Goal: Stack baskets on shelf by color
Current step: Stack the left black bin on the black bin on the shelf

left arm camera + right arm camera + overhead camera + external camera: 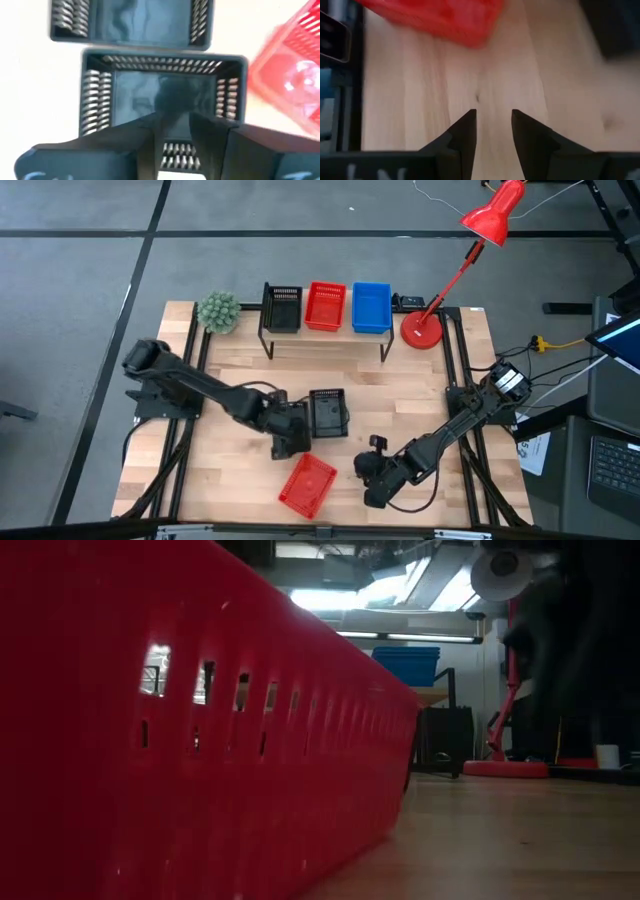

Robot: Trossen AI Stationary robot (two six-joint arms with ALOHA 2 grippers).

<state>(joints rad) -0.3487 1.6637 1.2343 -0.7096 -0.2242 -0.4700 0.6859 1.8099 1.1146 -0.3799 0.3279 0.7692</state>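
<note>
The shelf (325, 342) stands at the table's far edge and carries a black basket (282, 308), a red basket (325, 306) and a blue basket (371, 308) side by side. Another black basket (328, 412) rests on the table at its middle; the left wrist view shows it (165, 95) with a second black basket (132, 20) just beyond. My left gripper (292, 436) (174, 125) is open, its fingertips over that basket's near wall. A red basket (307, 485) (150, 740) lies near the front edge. My right gripper (368, 478) (494, 125) is open over bare wood, right of the red basket (430, 20). My left gripper comes at the black basket from above, and its fingers (152, 132) are over the near wall (180, 156). The wall's slots show in the gap between the fingers. Whether the fingers touch the basket I cannot tell.
A green plant ball (218, 312) sits left of the shelf. A red desk lamp stands on its round base (423, 330) right of the shelf, its arm leaning out past the far edge. Bare wood lies between the shelf and the baskets on the table.
</note>
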